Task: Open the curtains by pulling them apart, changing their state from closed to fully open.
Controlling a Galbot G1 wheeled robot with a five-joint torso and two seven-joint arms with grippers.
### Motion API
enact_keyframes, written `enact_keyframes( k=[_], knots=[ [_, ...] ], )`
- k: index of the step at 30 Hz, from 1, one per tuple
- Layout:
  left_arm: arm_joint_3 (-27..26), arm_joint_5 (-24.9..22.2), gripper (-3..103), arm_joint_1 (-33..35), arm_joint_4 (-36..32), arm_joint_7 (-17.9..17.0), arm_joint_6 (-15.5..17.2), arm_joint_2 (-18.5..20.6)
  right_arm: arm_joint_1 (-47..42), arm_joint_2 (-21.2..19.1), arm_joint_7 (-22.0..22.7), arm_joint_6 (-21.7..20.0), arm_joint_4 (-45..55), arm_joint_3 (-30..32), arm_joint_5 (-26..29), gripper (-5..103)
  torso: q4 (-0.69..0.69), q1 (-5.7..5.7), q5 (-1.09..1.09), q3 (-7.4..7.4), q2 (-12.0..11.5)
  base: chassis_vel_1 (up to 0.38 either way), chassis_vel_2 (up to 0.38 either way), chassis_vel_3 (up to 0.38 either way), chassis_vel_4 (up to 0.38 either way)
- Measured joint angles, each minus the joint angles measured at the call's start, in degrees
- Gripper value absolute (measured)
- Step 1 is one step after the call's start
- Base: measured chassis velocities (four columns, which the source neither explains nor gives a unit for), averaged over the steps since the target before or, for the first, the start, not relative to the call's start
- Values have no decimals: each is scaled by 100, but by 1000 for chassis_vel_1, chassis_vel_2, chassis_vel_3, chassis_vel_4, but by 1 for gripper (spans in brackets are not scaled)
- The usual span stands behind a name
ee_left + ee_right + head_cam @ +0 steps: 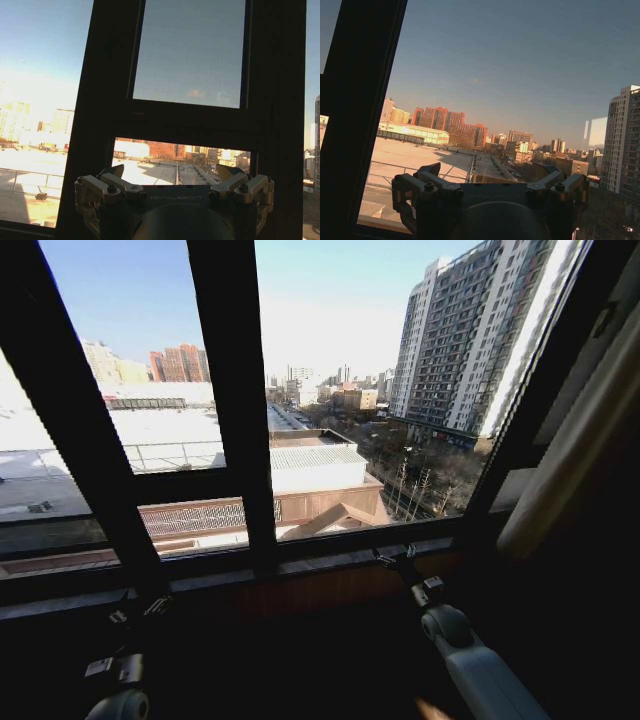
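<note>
— Right gripper (393, 558): status?
— Jaws spread, nothing between them. Low in front of the window sill (330, 558), just right of the middle frame bar (235, 390), pointing at the glass. No fabric touching it.

— Left gripper (171, 174)?
— Likewise open and empty. Down near the sill on the left, facing the pane beside a dark frame upright. Wrist view past the fingertips (116, 171) gives rooftops and sky, no cloth.

— Location of the curtain (575, 455)?
— Bunched into a narrow cream band at the far right of the head view, beyond the right frame post, slanting from upper right down toward the sill. Well apart from both grippers. On the left side, cannot tell: edge too dark to make out any panel.

— Glass covered anywhere?
— No. Both main panes bare: snowy roofs, street and a tower block (460, 340) plainly visible, no pleats across them.

— Progress, then?
— Judged essentially complete. Window uncovered across the whole visible width, right panel gathered clear of the glass. Left to confirm: left panel fully drawn aside, unverifiable from these views. Nothing gripped, so no pull under way.
</note>
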Motion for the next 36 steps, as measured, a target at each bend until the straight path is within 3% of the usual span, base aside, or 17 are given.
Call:
enact_keyframes(
  k=[13, 36],
  knots=[
    [0, 0, 100, -1, 0, 0, 0, 0, 0, 0, 0, 0, -1, 0, 0, 100, 2, 2, 0, 0, 0, 94, -90, -107, 113],
    [-1, 0, 100, 2, -1, -3, 0, 0, 0, 0, 0, 0, -2, 0, 0, 100, 2, -7, 0, -3, 4, 304, -310, -300, 299]
  ],
)
